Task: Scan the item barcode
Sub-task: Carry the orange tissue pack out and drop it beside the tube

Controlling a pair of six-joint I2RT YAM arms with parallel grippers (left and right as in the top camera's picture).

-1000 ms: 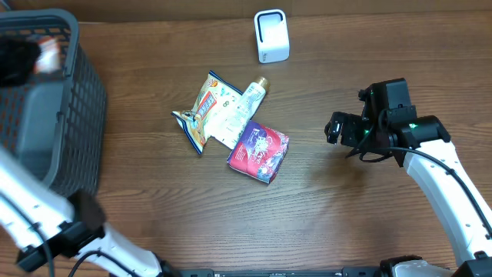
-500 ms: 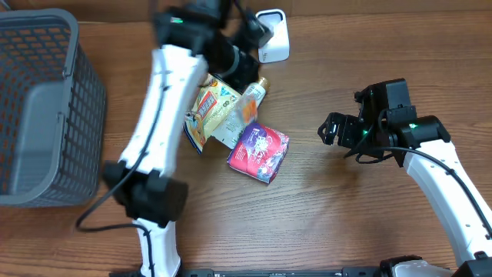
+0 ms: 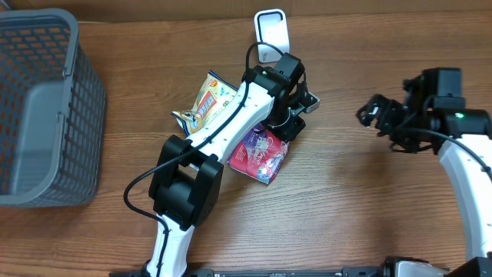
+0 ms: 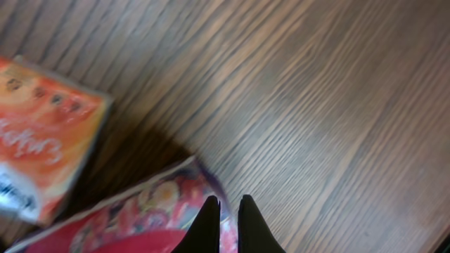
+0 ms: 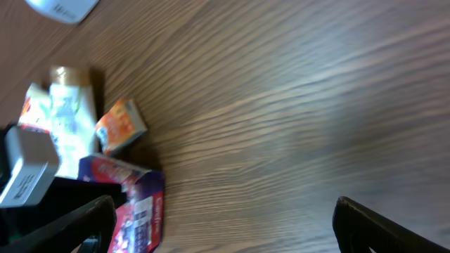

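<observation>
Red box [image 3: 258, 154] on table in front of scanner [image 3: 271, 35], well apart; left gripper [image 4: 226, 209] between them, pressed together, empty. Right gripper [image 3: 375, 115] spread, right of scanner. Risk: left gripper shoves box, barcode hidden

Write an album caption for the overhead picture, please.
The left pincer, shut, hovers at the edge of a pink box among snack packs; the right pincer hangs open aside, white scanner behind.
</observation>
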